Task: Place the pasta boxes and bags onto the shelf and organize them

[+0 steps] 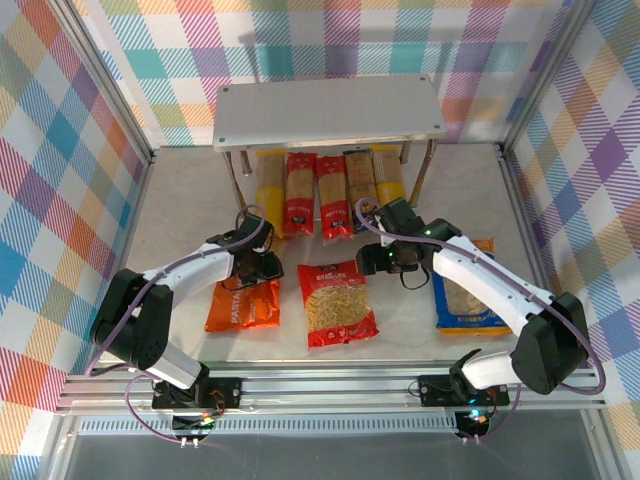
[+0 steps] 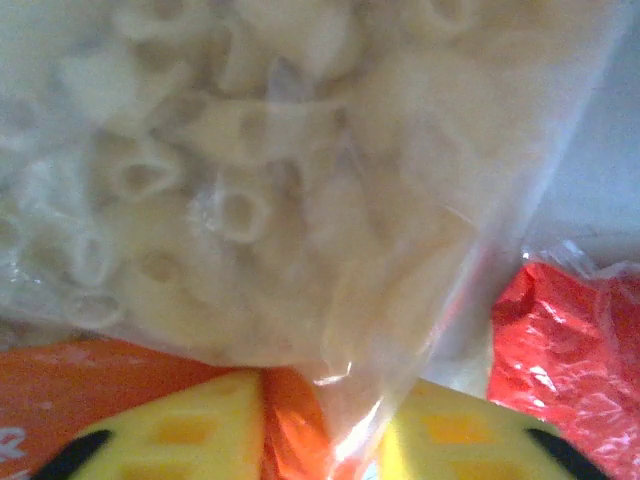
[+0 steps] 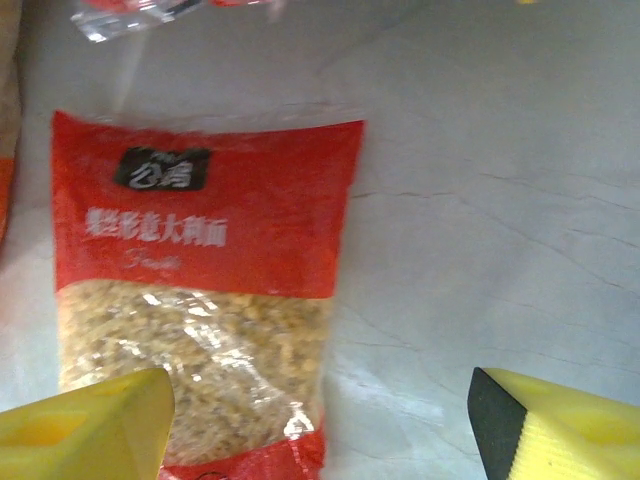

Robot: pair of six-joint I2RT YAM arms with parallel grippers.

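The shelf stands at the back. Under its top plate several pasta boxes lie side by side: yellow, red, red, a dark one and yellow. An orange bag lies flat at front left. My left gripper is at its far end, and the bag's film sits loosely between the parted yellow fingers. The red bag lies in the middle. My right gripper hovers wide open over its right edge, holding nothing. The blue bag lies under the right arm.
Plaid walls enclose the table on three sides, with metal posts at the corners. The shelf's thin legs stand at either end of the box row. A strip of bare table runs between the red and blue bags. The red bag's corner lies right of my left fingers.
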